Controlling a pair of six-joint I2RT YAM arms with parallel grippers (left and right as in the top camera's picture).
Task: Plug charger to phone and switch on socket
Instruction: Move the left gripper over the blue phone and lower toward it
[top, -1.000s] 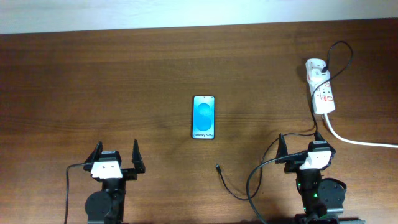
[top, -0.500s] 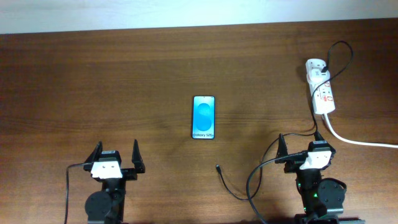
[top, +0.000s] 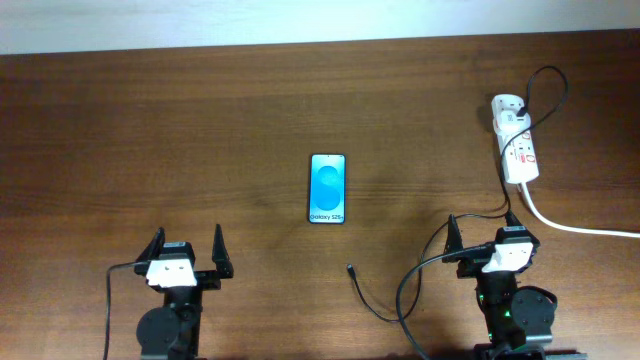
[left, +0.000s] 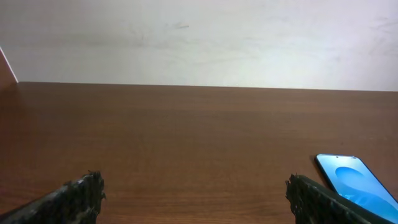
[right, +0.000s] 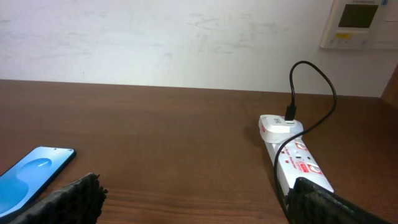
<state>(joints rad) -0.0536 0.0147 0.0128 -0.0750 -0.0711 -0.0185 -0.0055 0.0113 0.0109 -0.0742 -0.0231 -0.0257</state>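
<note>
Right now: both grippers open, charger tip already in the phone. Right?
No. The charger tip lies loose on the table, apart from the phone; the overhead view shows it. Both the left gripper and right gripper are open.

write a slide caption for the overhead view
Blue-screen smartphone, loose thin black charger cable and white power strip on wooden table

edges, overlaps, tiny print
the phone (left: 354, 183) is cropped at the lower right of the left wrist view and lower left of the right wrist view. there a finger (right: 336, 202) covers the socket's (right: 295, 158) near end. overhead, the cord (top: 590, 229) exits right, the charger (top: 352, 272) gets lost among cables (top: 402, 290) lower right, socket markings unreadable.
</note>
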